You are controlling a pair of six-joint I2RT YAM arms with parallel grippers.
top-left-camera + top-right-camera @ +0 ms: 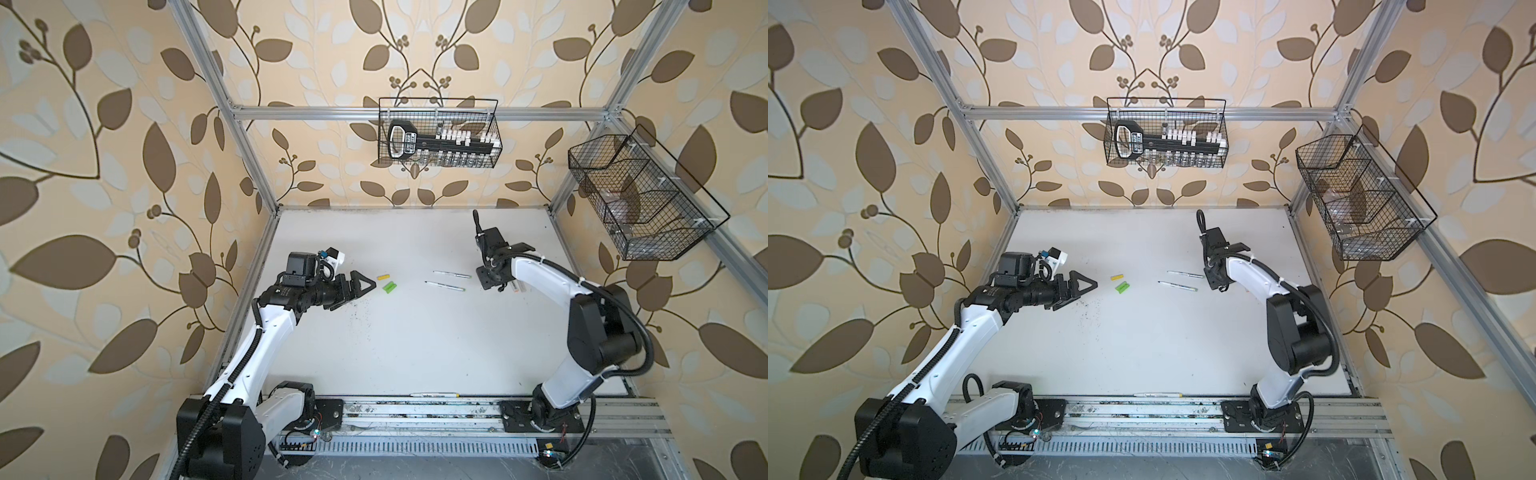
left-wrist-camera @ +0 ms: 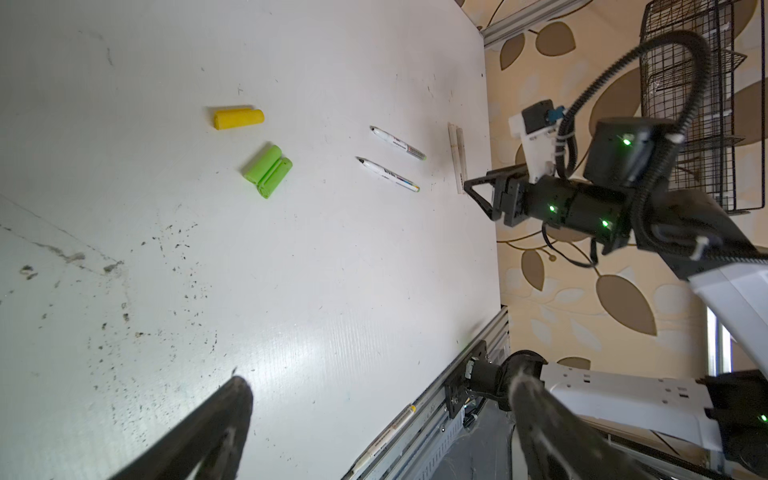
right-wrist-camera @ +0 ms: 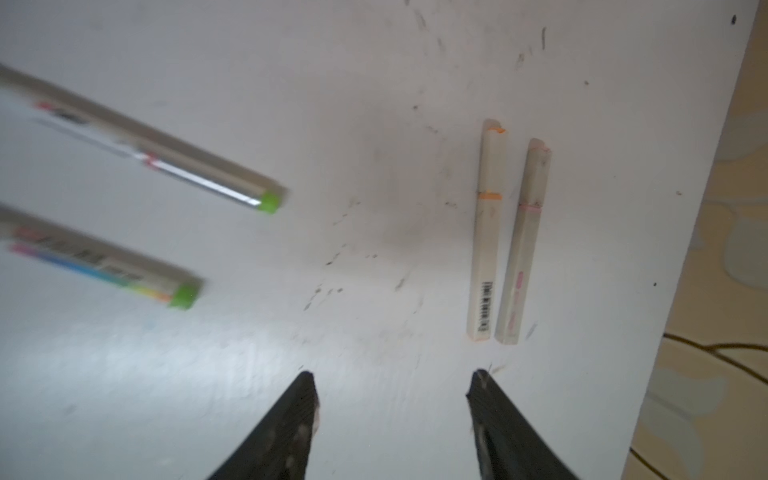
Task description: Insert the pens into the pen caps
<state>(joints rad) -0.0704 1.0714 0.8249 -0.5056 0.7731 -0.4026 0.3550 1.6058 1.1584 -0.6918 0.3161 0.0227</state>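
Note:
Two uncapped pens with green tail ends lie side by side mid-table, also seen in the right wrist view. A yellow pen cap and two green pen caps touching each other lie to their left. A third pen, yellow-tailed, rests at the table's front edge by the rail. My left gripper hovers open just left of the caps, empty. My right gripper points down right of the pens, jaws apart, nothing between them.
Two pale capped markers with orange and pink seams lie together near the table's right edge, just beyond the right fingertips. Wire baskets hang on the back wall and the right frame. A metal rail runs along the front.

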